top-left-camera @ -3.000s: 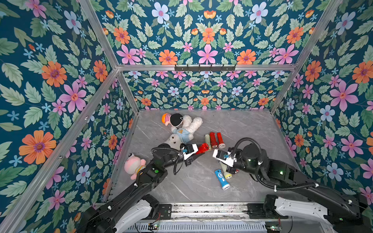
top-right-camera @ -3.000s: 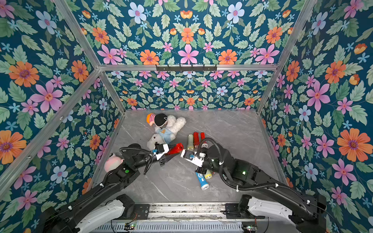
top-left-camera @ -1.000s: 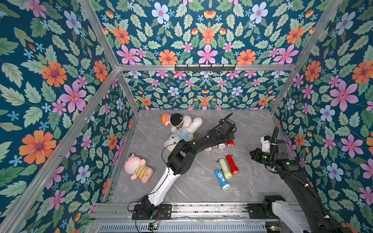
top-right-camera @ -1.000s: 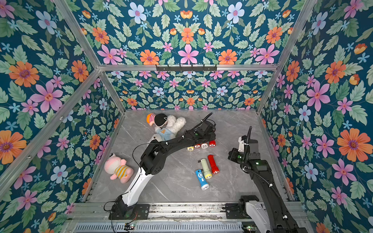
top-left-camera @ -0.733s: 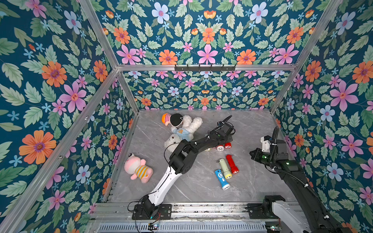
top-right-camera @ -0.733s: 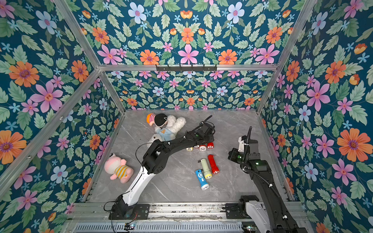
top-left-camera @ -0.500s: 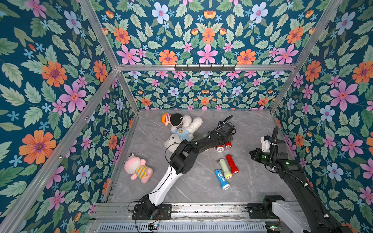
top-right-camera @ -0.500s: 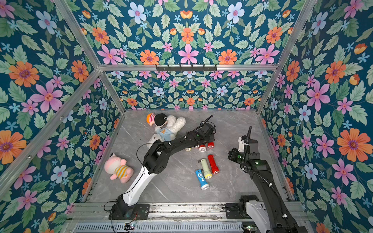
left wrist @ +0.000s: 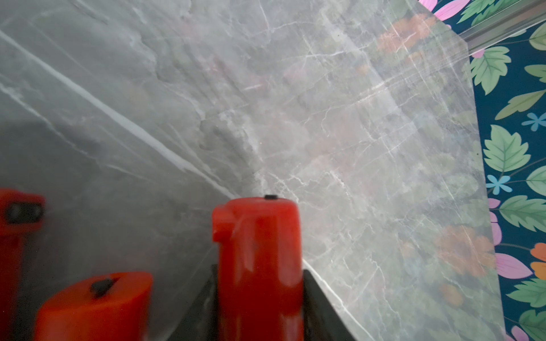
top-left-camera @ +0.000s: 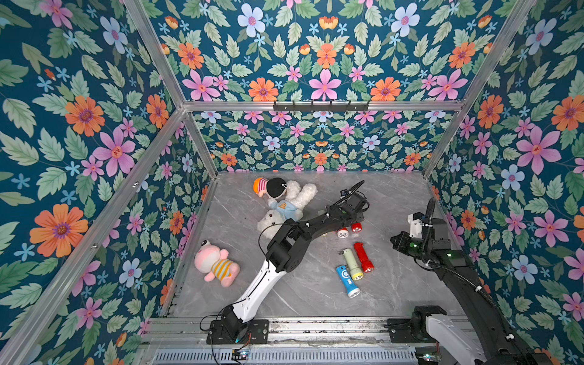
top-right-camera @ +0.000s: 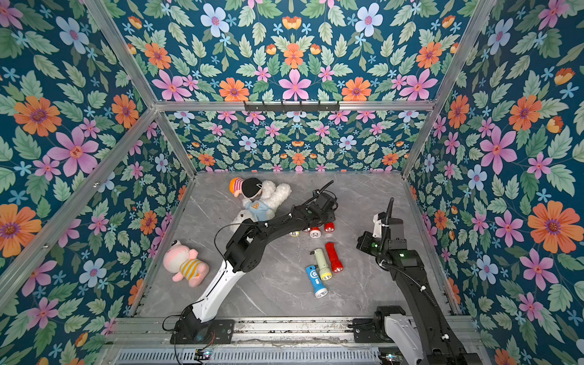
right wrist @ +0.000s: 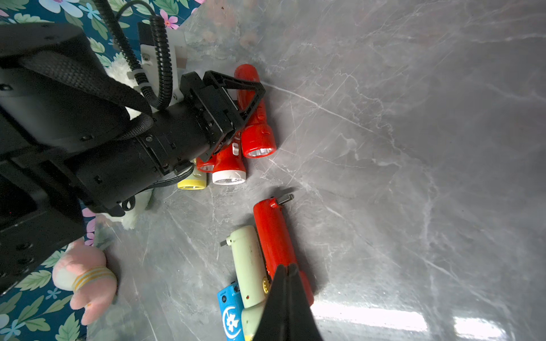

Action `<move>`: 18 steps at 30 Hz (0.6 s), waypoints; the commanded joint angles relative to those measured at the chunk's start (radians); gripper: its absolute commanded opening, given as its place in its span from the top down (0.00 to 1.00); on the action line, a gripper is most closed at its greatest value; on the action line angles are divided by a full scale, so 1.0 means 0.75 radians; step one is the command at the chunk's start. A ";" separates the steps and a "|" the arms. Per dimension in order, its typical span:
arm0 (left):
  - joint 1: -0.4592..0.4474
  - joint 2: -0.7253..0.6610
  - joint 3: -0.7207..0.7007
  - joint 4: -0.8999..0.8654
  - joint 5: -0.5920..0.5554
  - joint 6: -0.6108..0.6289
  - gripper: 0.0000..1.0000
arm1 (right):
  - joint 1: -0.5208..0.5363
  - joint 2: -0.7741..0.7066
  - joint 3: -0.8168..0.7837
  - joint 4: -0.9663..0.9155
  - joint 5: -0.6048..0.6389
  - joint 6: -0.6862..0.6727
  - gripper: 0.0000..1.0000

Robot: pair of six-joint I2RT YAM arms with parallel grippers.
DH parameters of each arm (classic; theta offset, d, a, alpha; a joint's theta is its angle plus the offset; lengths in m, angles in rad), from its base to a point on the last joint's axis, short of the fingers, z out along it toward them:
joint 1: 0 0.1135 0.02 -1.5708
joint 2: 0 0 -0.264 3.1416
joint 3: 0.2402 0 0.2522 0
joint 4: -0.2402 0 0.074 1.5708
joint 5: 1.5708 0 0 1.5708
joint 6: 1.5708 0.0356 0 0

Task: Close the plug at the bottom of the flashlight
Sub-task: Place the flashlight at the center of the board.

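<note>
Left gripper has reached past the centre of the grey marble table; its jaws flank the red plastic flashlight lying there, grip unclear. Right gripper, jaws together, hangs near the right edge.

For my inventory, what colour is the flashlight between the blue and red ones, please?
The flashlight is pale green, clearest in the right wrist view.

2 top views share the table; wrist cameras sit near flashlights.
</note>
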 commanded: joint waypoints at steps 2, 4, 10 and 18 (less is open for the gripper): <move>0.000 0.007 0.013 -0.015 -0.016 0.005 0.41 | -0.001 0.003 0.000 0.021 -0.002 -0.004 1.00; 0.001 0.006 0.015 -0.016 -0.018 0.007 0.39 | 0.000 0.003 -0.001 0.021 -0.003 -0.003 1.00; 0.000 -0.013 0.019 0.006 -0.006 0.011 0.38 | -0.001 0.008 -0.003 0.026 -0.005 -0.003 1.00; -0.015 -0.181 -0.005 0.015 -0.009 0.068 0.37 | -0.001 0.010 -0.003 0.023 0.003 -0.002 1.00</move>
